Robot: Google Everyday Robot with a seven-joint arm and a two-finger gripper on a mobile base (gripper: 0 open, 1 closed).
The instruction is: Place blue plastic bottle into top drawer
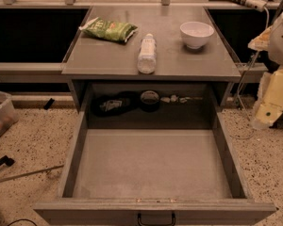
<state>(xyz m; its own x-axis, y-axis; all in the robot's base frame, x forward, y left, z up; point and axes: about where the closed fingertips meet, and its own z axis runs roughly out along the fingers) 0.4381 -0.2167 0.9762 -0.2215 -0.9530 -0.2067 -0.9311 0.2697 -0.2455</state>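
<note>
The blue plastic bottle [146, 54] lies on the table [188, 60], well left of the pincer [270, 102] at the right edge. The pincer is open. The top drawer [151, 166] gapes nearer.

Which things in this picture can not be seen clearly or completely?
- The gripper, at the right edge, camera view: cut off by the frame.
- Items in the dark back part of the top drawer: shadow hides what they are.
- Label of the blue plastic bottle: too small to read.
</note>
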